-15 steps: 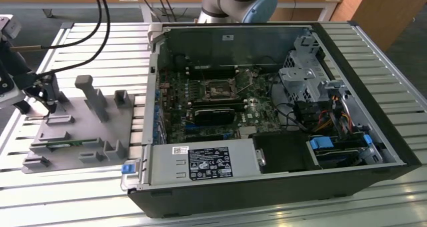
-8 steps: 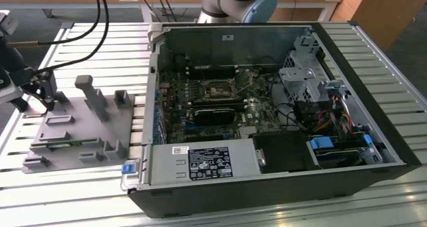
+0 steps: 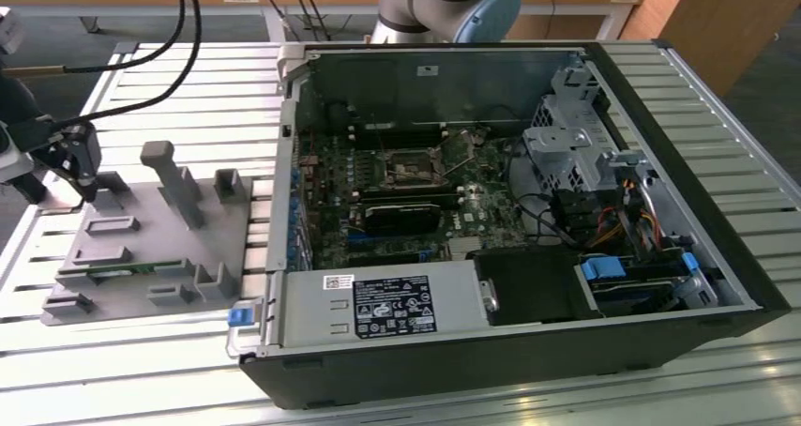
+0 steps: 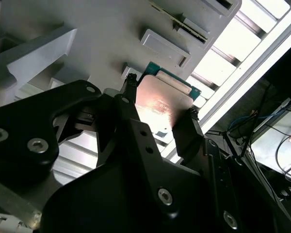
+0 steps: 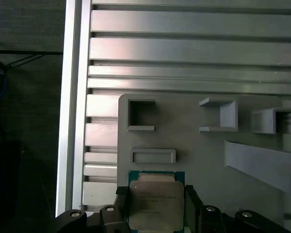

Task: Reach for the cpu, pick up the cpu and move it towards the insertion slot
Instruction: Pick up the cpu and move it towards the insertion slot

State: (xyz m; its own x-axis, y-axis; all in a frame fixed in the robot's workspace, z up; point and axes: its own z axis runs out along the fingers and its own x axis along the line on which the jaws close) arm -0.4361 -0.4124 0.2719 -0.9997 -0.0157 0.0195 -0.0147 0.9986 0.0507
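While the arm hangs over the grey fixture plate (image 3: 175, 257) at the exterior view's left of the slatted worktop (image 3: 175, 79), the hand (image 4: 161, 101) is closed on the cpu (image 5: 156, 201). Both wrist views show its black fingers (image 5: 122, 206) pressed against two opposite edges. The chip sits level between them, silvery lid up, green board peeping out around it. It is held well above the plate, not resting on it. That's a good place to hold it, I'd say: by the rim, clear of the lid's face and of the contacts underneath. It looks light and stiff, so weight is no worry. But the metal is smooth and the edges are thin, so a loose pinch could let it slip or tilt, and a drop would likely ruin it. Well apart, inside the open computer case (image 3: 526, 374), lies the insertion slot (image 3: 410, 170), a shiny frame around a dark centre.
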